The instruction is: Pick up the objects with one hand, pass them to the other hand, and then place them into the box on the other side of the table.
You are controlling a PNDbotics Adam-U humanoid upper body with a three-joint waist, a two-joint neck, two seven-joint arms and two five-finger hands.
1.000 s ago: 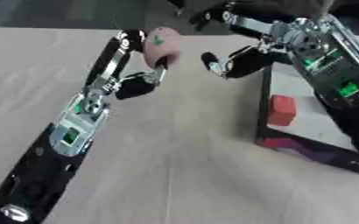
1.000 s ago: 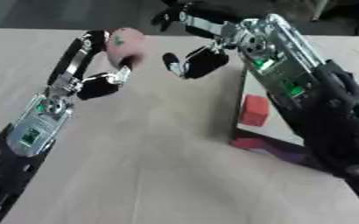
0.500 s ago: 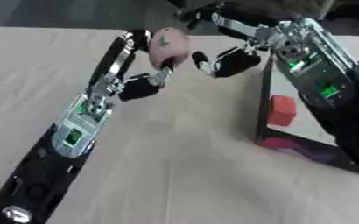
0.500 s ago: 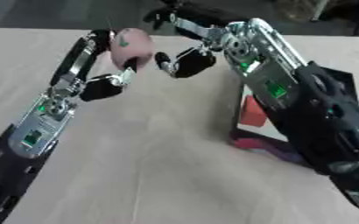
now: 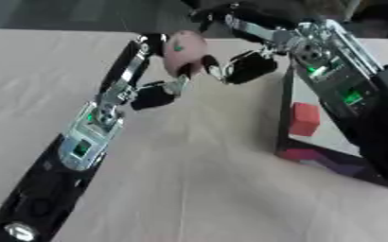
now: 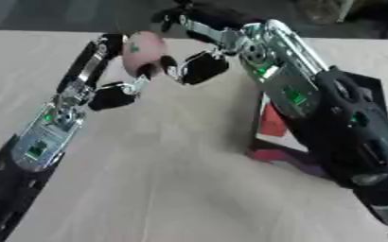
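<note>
A rounded pink object (image 5: 183, 48) is held above the far middle of the table. My left hand (image 5: 157, 93) is under it, fingers curled up round its lower left side. My right hand (image 5: 249, 66) comes in from the right, and its open fingers (image 5: 209, 65) reach the pink object's right side; I cannot tell whether they close on it. The dark box (image 5: 282, 113) lies on the right of the table under my right forearm, with a red cube (image 5: 303, 119) inside it.
The table (image 5: 197, 189) is a pale cloth surface. My left forearm runs from the lower left corner up to the middle. The right arm covers much of the box's far and right part.
The right hand has moved left to the pink object, closing the gap until its fingers meet it. The left hand has kept the object raised in about the same place.
</note>
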